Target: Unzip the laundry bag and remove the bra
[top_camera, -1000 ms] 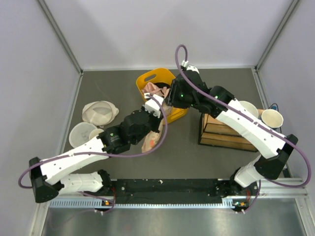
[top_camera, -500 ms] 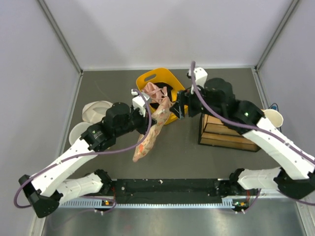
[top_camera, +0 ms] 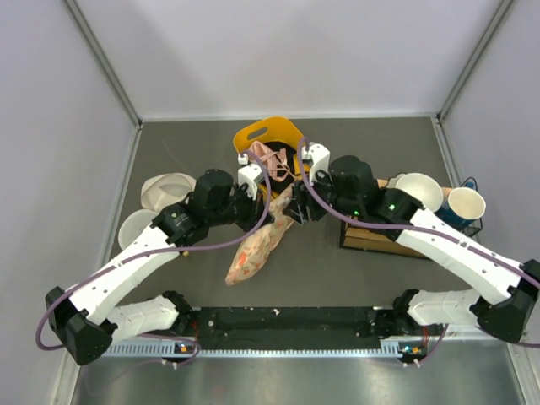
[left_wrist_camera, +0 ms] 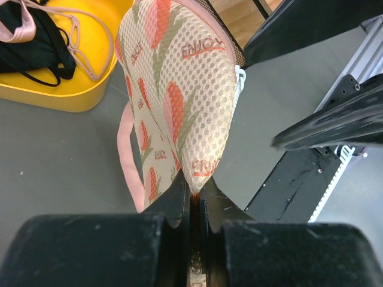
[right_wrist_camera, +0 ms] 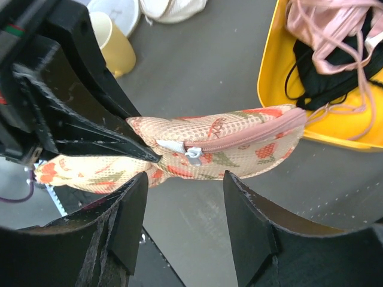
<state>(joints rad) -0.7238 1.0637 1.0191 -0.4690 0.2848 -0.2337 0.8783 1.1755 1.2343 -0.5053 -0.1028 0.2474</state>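
Note:
The laundry bag (top_camera: 253, 253), pale pink mesh with orange-red prints, hangs slanted over the table in front of the basket. My left gripper (top_camera: 272, 205) is shut on its upper end; in the left wrist view the fabric (left_wrist_camera: 179, 89) is pinched between the closed fingers of that gripper (left_wrist_camera: 194, 192). My right gripper (top_camera: 297, 208) is open, right beside that end. In the right wrist view the bag (right_wrist_camera: 239, 140) has its pink zip closed, with the white zip pull (right_wrist_camera: 193, 156) just beyond the right gripper's (right_wrist_camera: 185, 197) open jaws. The bra is in the basket.
A yellow basket (top_camera: 253, 135) behind the bag holds a pink strappy garment (top_camera: 266, 156) and a black garment (right_wrist_camera: 323, 78). Two cream rounded cup-shaped pieces (top_camera: 171, 192) (top_camera: 139, 229) lie at the left. A wooden crate (top_camera: 380, 229) and paper cups (top_camera: 419, 190) stand at the right.
The left gripper has carried the bag away from the basket's front, so it now hangs lower and nearer. The right gripper has swung nearer, to the bag's zip end.

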